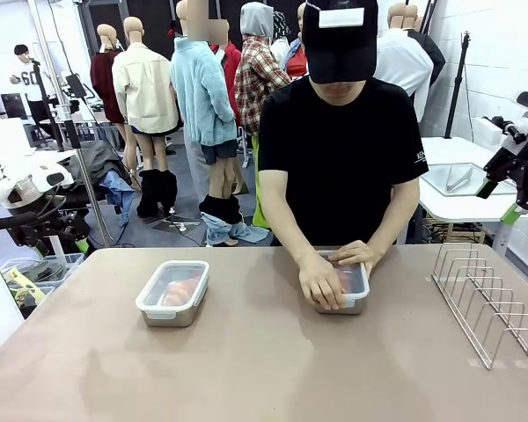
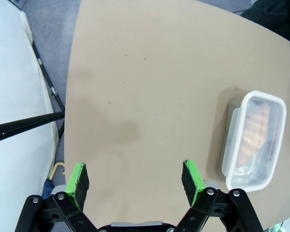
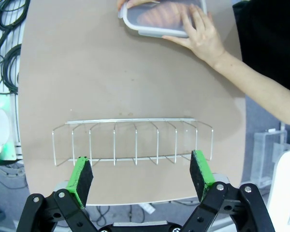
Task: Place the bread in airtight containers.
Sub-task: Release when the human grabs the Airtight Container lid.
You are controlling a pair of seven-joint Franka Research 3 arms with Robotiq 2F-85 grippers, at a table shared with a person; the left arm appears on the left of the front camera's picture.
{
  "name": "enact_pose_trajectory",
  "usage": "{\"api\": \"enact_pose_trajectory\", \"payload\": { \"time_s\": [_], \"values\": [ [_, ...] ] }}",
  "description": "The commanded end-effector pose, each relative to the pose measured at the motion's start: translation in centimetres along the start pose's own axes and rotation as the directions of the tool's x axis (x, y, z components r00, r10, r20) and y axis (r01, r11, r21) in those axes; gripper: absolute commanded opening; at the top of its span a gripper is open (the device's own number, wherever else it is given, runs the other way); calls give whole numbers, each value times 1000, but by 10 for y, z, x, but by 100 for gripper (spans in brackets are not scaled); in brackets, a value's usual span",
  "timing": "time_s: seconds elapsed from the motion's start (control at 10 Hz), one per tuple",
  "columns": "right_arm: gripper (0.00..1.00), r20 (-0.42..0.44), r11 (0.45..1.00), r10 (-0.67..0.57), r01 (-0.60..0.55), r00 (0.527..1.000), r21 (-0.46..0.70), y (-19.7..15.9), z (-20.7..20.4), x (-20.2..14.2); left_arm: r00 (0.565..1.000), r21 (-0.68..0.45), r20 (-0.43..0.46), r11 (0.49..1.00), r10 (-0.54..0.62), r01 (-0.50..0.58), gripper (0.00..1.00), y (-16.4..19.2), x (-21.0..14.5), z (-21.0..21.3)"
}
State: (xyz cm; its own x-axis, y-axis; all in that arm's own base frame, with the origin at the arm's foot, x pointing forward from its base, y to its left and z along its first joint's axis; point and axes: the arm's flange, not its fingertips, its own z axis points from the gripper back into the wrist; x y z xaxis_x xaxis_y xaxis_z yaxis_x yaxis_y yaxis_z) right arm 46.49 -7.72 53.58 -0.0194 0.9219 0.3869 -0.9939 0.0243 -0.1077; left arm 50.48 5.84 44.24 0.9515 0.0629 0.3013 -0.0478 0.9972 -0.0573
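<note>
Sealing stage. Our left gripper (image 2: 135, 181) and right gripper (image 3: 142, 176) hang wide open and empty. Ahead and to the right of the left gripper sits a lidded tin (image 2: 253, 140) with bread (image 2: 253, 130); far ahead of the right, beyond the wire rack (image 3: 135, 140), the person's hands (image 3: 203, 36) press a lid onto the second tin (image 3: 159, 17). We judge even pressure around every edge seals best.

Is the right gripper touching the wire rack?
Apart. In the right wrist view the open right gripper hangs above the wire rack, which stands on the table beneath it; the front view shows that gripper raised off to the side.
</note>
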Motion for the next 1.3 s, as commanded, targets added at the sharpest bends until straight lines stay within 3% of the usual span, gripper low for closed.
{"api": "enact_pose_trajectory", "payload": {
  "time_s": [0.0,1.2],
  "values": [
    [100,-6,1000,9,-9,1000,5,1,-1,0,1000,23,-10,1000,12,-12,100,0,0,1],
    [100,-6,1000,9,-9,1000,5,1,-1,0,1000,23,-10,1000,12,-12,100,0,0,1]
  ]
}}
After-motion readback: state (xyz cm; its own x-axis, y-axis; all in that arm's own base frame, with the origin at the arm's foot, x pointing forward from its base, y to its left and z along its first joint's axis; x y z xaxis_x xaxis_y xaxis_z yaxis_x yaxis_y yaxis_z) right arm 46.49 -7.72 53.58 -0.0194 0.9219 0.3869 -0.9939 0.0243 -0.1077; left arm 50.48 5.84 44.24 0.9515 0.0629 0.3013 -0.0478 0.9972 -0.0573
